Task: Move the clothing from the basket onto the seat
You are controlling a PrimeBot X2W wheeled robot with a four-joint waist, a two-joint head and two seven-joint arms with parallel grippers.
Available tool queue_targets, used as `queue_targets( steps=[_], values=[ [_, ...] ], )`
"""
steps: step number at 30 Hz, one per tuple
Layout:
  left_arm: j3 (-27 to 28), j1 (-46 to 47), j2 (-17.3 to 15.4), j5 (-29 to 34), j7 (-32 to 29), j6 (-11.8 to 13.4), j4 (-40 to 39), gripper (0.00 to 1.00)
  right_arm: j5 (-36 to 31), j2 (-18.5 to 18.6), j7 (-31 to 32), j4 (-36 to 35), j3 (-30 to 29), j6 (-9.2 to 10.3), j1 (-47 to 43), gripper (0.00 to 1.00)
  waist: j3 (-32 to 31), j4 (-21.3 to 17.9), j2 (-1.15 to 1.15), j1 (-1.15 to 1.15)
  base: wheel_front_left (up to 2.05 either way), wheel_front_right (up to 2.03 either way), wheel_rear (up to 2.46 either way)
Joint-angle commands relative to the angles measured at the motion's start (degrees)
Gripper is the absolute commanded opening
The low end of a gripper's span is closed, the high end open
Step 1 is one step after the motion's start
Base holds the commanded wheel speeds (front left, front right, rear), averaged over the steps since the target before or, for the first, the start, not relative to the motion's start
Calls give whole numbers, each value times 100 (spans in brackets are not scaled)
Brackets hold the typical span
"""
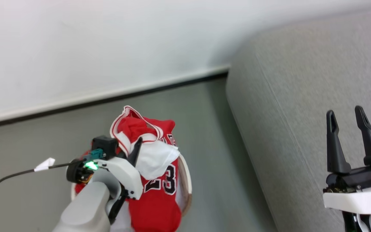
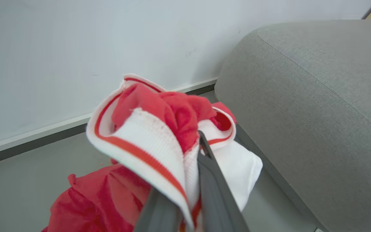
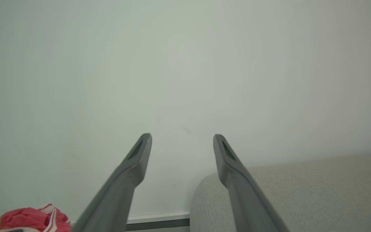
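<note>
A red jersey (image 1: 159, 180) with white striped trim and black numbers hangs from my left gripper (image 1: 137, 145), lifted above the basket (image 1: 185, 180), whose rim peeks out behind the cloth. In the left wrist view the fingers (image 2: 211, 174) are shut on the jersey's white-and-red trim (image 2: 147, 141), with more red clothing (image 2: 92, 199) bunched below. The grey seat (image 1: 301, 96) lies to the right, apart from the cloth. My right gripper (image 1: 349, 129) stands open and empty above the seat; the right wrist view shows its gripper (image 3: 182, 141) facing the wall, with the jersey (image 3: 27, 219) at the lower left.
A white wall with a dark baseboard (image 1: 108, 96) runs behind the grey floor (image 1: 211, 145). A black cable with a white tag (image 1: 43, 165) trails from my left wrist.
</note>
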State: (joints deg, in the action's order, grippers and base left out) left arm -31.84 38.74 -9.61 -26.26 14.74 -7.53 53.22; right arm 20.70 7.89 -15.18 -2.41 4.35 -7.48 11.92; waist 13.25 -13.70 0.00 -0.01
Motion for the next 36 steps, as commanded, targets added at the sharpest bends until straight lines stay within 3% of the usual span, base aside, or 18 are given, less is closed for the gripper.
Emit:
queue_targets(
  steps=[1,14,24,30,36],
  values=[
    [3,-91,-21,-10,34,14,-129,0,10,64,6,25,-27,-2,-101,100,-325,276,0,1,0,0,0],
    [121,-304,-184,141,7,316,-2391,0,74,164,6,97,64,-2,-547,100,-955,701,0,1,0,0,0],
    [146,-511,-432,136,-571,696,-4172,0,82,217,6,182,373,-2,-643,100,-1156,809,0,1,0,0,0],
    [134,-647,-479,38,-789,778,-4612,0,153,264,6,220,645,-2,-563,100,-1139,887,0,1,0,0,0],
    [38,-683,-411,-2,-834,776,-4766,0,287,446,6,400,1416,-2,-344,100,-1121,1043,0,1,0,0,0]
  ],
)
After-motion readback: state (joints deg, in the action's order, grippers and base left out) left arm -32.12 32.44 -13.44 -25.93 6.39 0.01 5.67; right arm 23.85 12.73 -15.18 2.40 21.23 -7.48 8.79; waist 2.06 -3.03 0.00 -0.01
